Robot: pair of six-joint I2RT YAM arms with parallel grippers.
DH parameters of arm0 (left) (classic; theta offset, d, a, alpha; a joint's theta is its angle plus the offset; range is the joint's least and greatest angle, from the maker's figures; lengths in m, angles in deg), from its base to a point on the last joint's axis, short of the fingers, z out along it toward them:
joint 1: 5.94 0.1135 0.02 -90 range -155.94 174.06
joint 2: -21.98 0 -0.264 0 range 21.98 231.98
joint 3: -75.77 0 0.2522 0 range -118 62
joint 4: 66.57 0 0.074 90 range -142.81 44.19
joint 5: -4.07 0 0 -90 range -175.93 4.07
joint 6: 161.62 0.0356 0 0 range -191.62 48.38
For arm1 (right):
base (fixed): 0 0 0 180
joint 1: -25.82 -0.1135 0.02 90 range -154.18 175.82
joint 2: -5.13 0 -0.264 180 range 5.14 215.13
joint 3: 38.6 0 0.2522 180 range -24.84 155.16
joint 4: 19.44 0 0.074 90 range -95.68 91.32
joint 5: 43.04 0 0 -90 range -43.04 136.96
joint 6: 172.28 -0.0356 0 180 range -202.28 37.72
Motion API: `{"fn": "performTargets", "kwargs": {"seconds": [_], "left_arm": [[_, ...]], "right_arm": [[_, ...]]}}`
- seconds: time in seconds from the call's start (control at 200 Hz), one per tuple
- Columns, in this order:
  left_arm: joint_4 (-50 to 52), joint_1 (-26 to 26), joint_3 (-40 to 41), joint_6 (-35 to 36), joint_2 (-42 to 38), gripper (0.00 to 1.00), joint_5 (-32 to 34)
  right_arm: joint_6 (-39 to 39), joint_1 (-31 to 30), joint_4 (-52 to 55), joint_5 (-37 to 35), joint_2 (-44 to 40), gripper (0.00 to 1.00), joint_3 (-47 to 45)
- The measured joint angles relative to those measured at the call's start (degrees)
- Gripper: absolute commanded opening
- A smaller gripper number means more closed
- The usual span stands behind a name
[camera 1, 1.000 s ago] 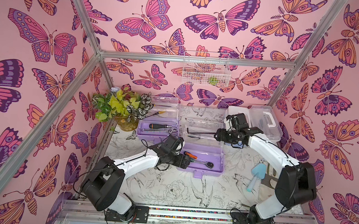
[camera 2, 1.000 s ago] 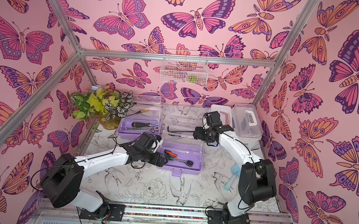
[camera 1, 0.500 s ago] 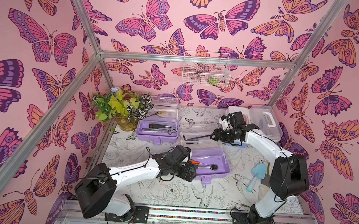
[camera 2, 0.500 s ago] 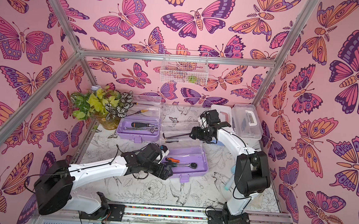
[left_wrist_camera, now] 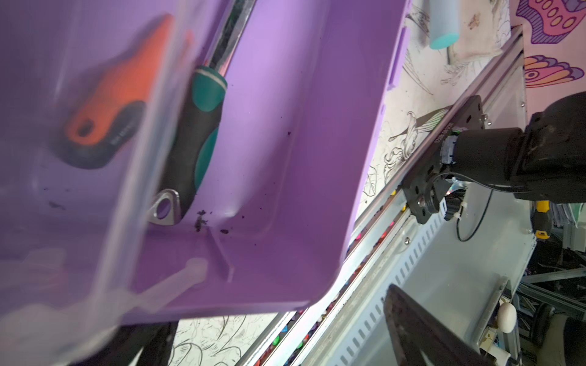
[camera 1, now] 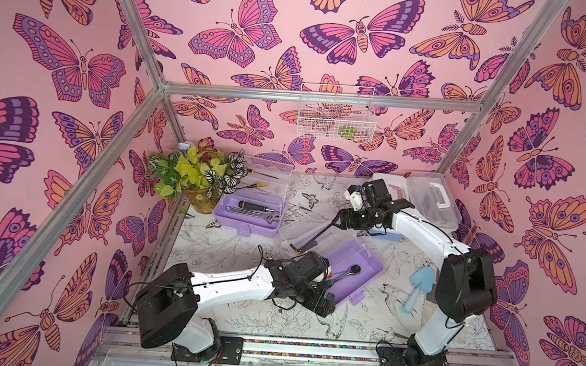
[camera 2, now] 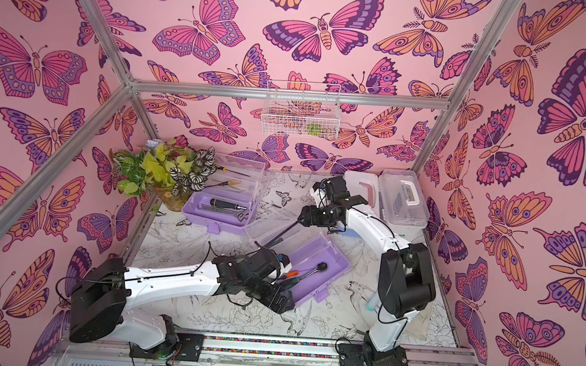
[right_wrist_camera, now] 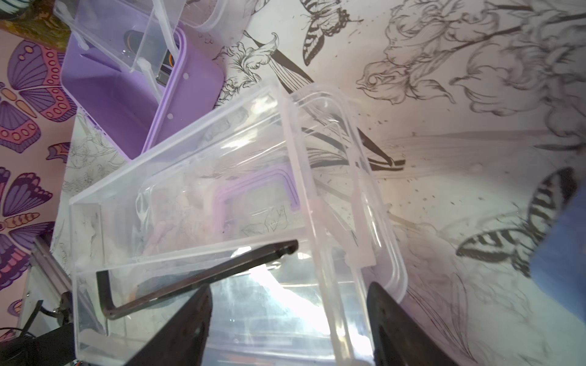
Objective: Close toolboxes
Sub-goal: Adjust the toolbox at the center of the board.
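The near lilac toolbox (camera 1: 358,264) is sitting skewed in the middle of the table (camera 1: 225,253), its clear lid (camera 1: 298,229) hanging open on the far side, and a black hex key (right_wrist_camera: 196,279) is lying loose inside that lid. The right gripper (camera 1: 335,222) is hovering at the lid's far end, jaws apart with the rim between them, not visibly pinching. The left gripper (camera 1: 325,302) is standing spread wide at the box's near end, clamping nothing I can make out. A ratchet (camera 1: 351,270) and an orange-handled tool (camera 2: 291,273) are resting in the base. Behind, the other lilac toolbox (camera 1: 245,219) is gaping open too, and the white toolbox (camera 1: 381,179) is shut. The danger, I'd judge: swinging that lid over is going to tip the hex key out or wedge it in the seam, and with nothing bracing the base, the box is liable to skid.
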Motion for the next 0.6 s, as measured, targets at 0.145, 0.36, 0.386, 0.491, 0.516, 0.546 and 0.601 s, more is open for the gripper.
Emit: {"fn": "performTargets", "kwargs": {"seconds": [0.145,0.36,0.386,0.491,0.516,0.546,0.601], "left_arm": [[-2.2,0.0,-1.6,0.1,0.0,1.00,-0.9],[-6.1,0.0,-2.4,1.6,-2.1,1.00,-0.9],[-6.1,0.0,-2.4,1.9,-2.5,1.00,-0.8],[-5.2,0.1,-2.6,3.2,-4.2,1.00,-0.2],[-4.7,0.2,-2.7,3.6,-4.7,1.00,0.0],[-4.0,0.3,-2.9,4.0,-5.3,1.00,0.4],[-2.7,1.1,-3.4,4.6,-6.6,1.00,0.8]], "right_arm": [[-5.7,0.7,4.6,-8.6,-15.1,0.79,-6.4],[-16.7,0.9,11.2,-17.6,-34.0,0.74,-18.6],[-18.2,0.9,12.2,-18.2,-34.9,0.73,-20.2],[-23.2,0.9,15.2,-19.7,-37.1,0.69,-26.4],[-24.2,0.9,15.5,-19.8,-37.5,0.68,-27.8],[-25.3,0.9,15.9,-20.0,-37.8,0.68,-29.5],[-27.0,0.8,16.3,-20.0,-38.1,0.67,-32.0]]}}
